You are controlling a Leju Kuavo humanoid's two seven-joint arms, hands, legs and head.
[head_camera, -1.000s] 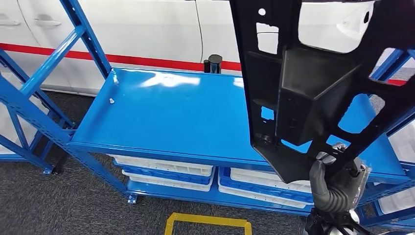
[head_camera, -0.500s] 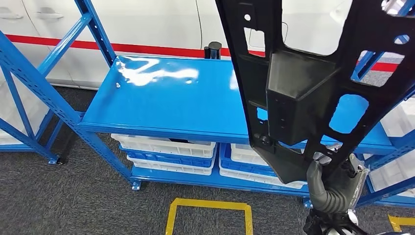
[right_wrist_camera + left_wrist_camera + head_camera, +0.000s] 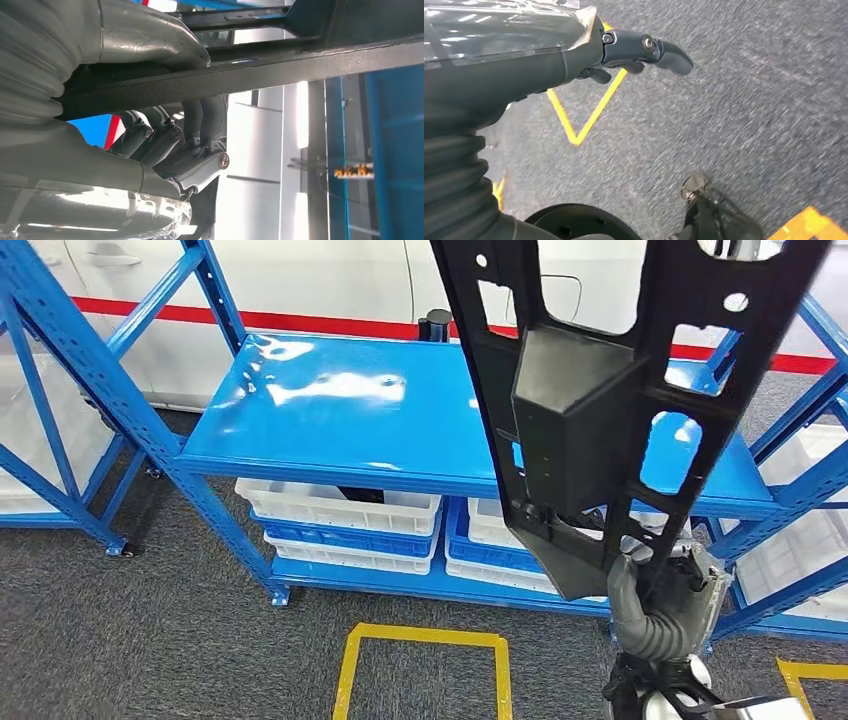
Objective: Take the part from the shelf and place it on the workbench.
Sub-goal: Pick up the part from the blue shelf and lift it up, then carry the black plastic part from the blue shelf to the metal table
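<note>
The right hand (image 3: 668, 592) was raised in front of the body, its fingers (image 3: 165, 142) wrapped round the lower edge of the large black part (image 3: 590, 400), which stood upright and clear of the blue shelf (image 3: 340, 410) behind it. The left hand (image 3: 574, 55) hung down over the grey carpet (image 3: 749, 100) and a yellow floor line (image 3: 589, 120); it seemed to hold nothing, fingers loosely extended, though blur left their spread uncertain.
</note>
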